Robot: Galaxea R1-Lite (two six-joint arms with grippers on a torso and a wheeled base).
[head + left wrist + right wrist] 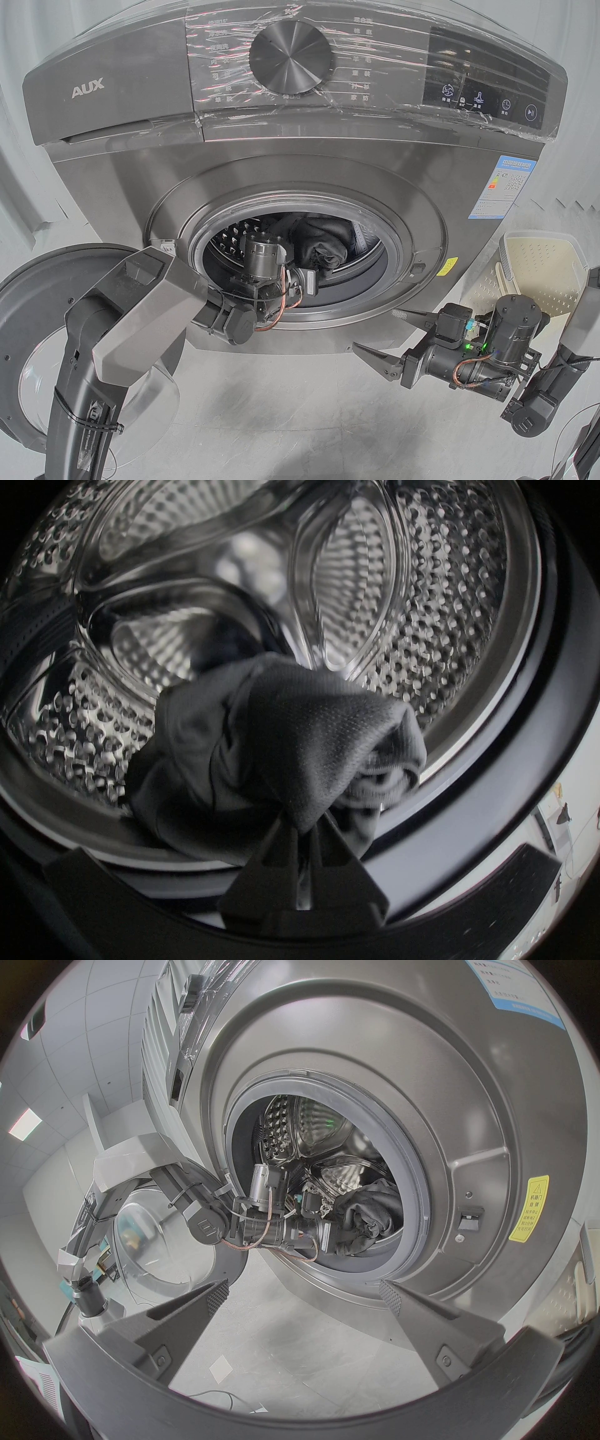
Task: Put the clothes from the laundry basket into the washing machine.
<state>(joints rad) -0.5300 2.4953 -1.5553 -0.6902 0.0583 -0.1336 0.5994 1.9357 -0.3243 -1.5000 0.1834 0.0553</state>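
There is one front-loading washing machine [350, 169], one dark grey garment [281, 749], one navy garment and one cream laundry basket [544, 262]. The machine's round door [37, 325] hangs open at about 8 o'clock from the opening. The perforated steel drum [437, 605] holds both garments, bunched just inside the mouth, toward 2 o'clock of the opening in the head view.

The left gripper [306, 830] reaches into the drum with its fingers [275, 855] clamped together on a fold of the dark grey garment. The right gripper [375, 328] hangs outside above the floor, at about 5 o'clock from the opening, with its two fingers [187, 1310] spread wide apart and gripping nothing. The basket stands beside the machine at about 4 o'clock, its perforated wall facing the robot.
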